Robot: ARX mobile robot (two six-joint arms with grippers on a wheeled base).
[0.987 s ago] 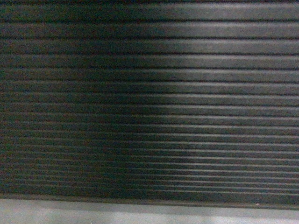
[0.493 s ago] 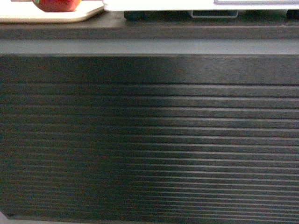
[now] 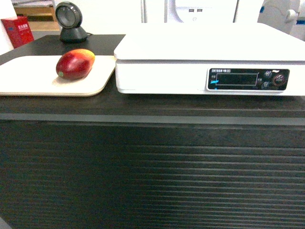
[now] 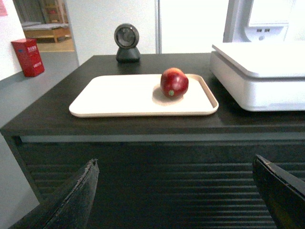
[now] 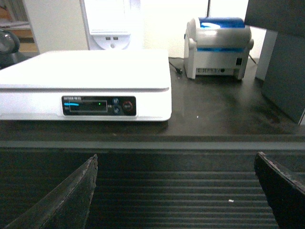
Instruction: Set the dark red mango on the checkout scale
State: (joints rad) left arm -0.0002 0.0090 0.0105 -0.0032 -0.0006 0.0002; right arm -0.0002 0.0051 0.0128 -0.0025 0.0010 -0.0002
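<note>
You see the dark red mango [image 3: 75, 64] lying on the beige tray [image 3: 28, 78], just left of the scale [image 3: 200, 67] on the checkout [image 3: 152, 143]. Your left gripper [image 4: 176, 195] and right gripper [image 5: 176, 195] both hang spread wide, empty, before the ribbed front.

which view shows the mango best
The left wrist view: the dark red mango sits right of centre on the beige tray, end-on, unobstructed. The head view shows its full side, far left. The right wrist view misses it.
</note>
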